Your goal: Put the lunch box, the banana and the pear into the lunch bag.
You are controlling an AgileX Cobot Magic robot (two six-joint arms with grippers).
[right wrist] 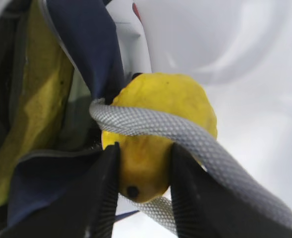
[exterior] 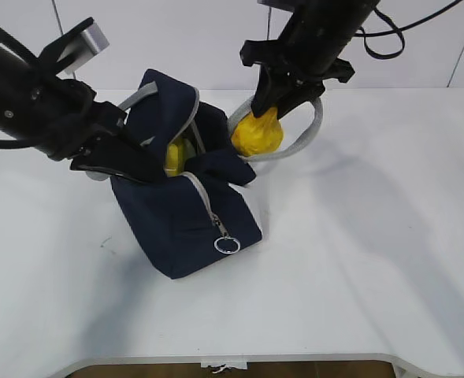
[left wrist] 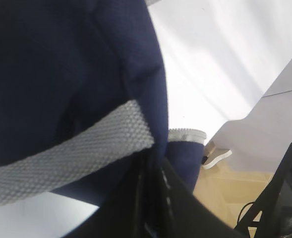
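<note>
Left gripper point(exterior: 109, 161) jaws closed; right gripper point(right wrist: 145, 184) jaws partly apart.

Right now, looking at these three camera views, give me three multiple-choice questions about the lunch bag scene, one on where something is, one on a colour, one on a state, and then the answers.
1. Where is the pear?
A. Flat on the table, away from the bag
B. Held between the right gripper's fingers, beside the bag's opening, against a grey handle
C. Under the left arm

2. What colour is the lunch bag's fabric?
A. Red
B. Navy blue
C. Green

3. What is the left gripper doing?
A. Hanging open above the bag
B. Holding the banana
C. Shut on the bag's edge

Answers:
1 B: the pear sits between the right gripper fingers, with the grey handle looped across it.
2 B: the lunch bag is navy.
3 C: the left gripper pinches navy fabric, while the banana lies inside the bag.
</note>
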